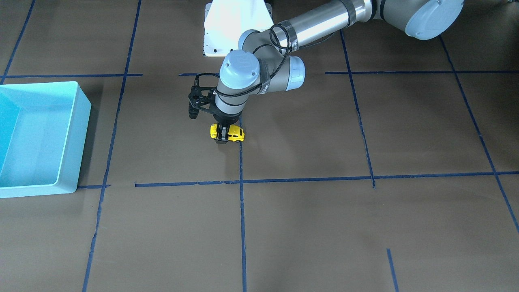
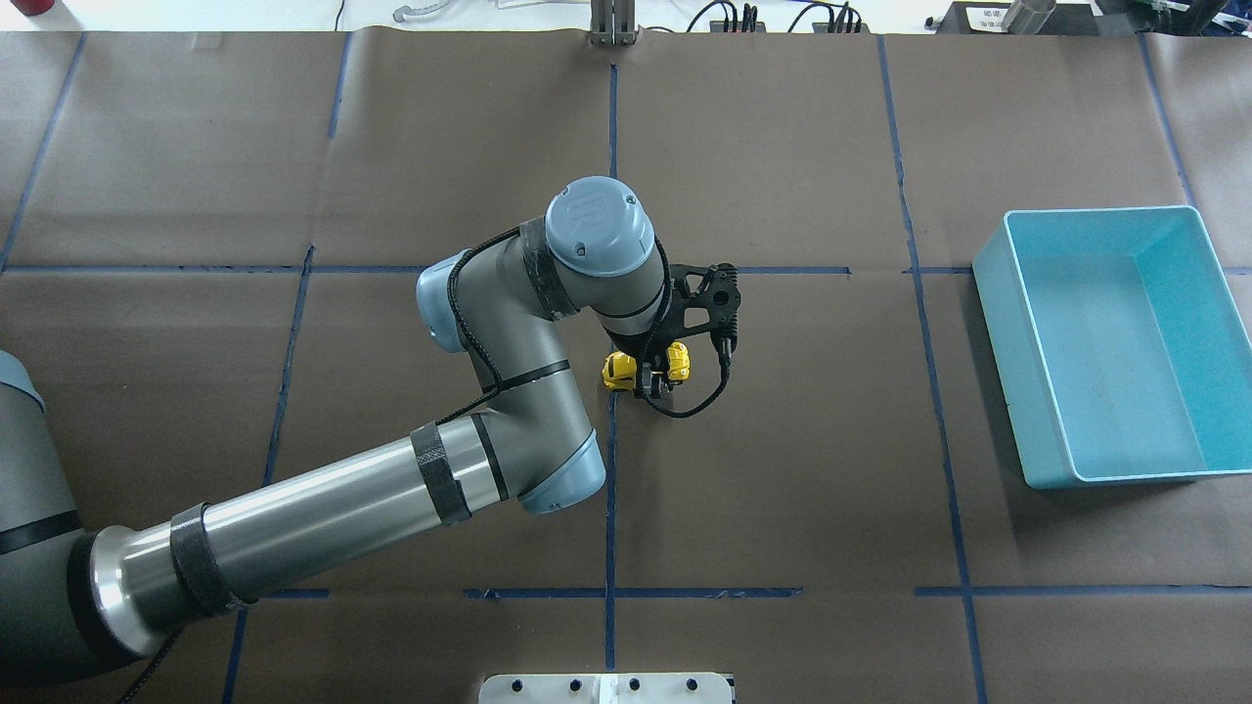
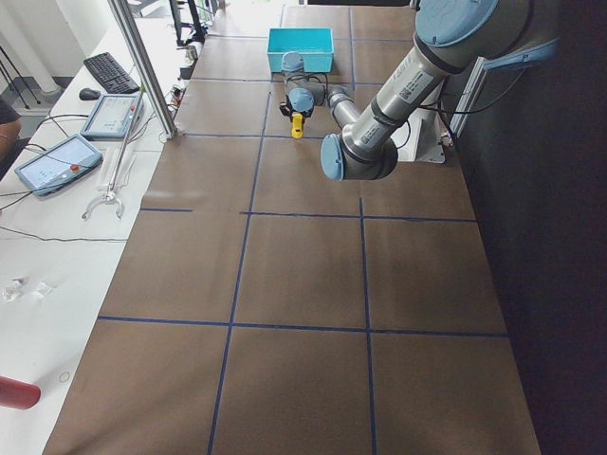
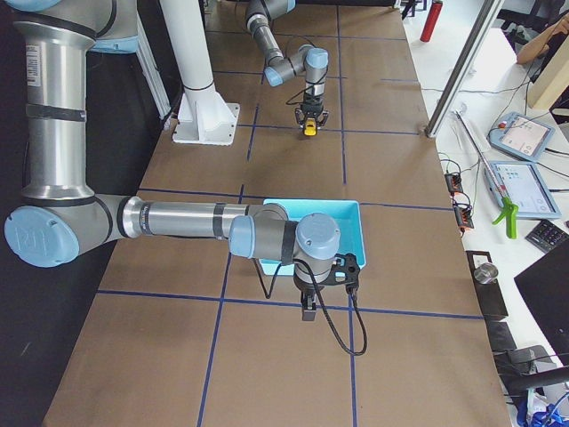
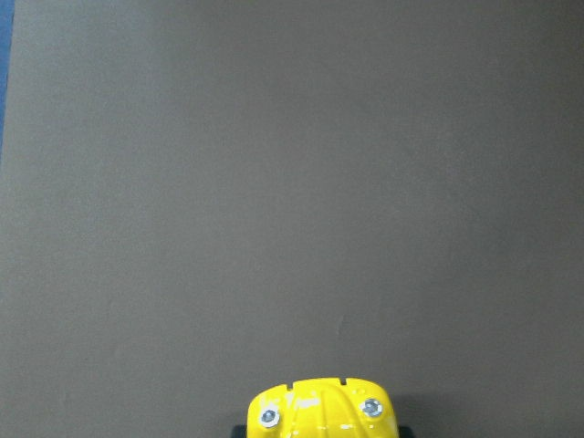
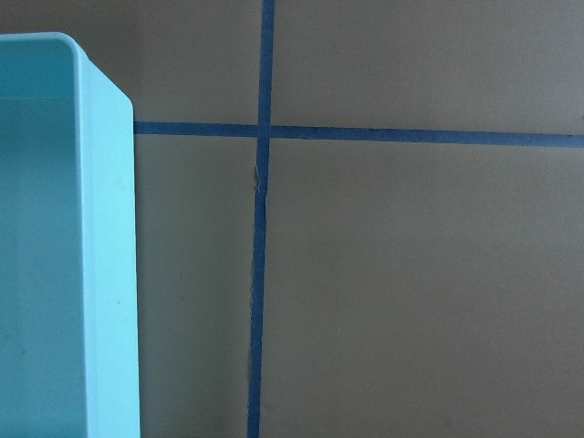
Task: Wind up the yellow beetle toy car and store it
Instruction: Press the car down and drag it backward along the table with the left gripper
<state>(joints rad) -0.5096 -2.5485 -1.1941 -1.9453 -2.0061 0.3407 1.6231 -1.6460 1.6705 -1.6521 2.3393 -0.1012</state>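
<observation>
The yellow beetle toy car (image 1: 236,134) is near the middle of the brown table, by a blue tape line. My left gripper (image 1: 221,136) comes straight down on it, with its fingers shut across the car's middle. The car is at or just above the table surface. Its yellow ends stick out either side of the fingers in the overhead view (image 2: 616,370). One end of the car fills the bottom edge of the left wrist view (image 5: 319,415). My right gripper (image 4: 307,311) shows only in the exterior right view, beside the light blue bin (image 4: 311,209); I cannot tell whether it is open or shut.
The light blue bin (image 2: 998,323) stands open and empty on the robot's right, its wall showing in the right wrist view (image 6: 100,274). Blue tape lines grid the table. The white robot base plate (image 1: 237,28) lies behind the car.
</observation>
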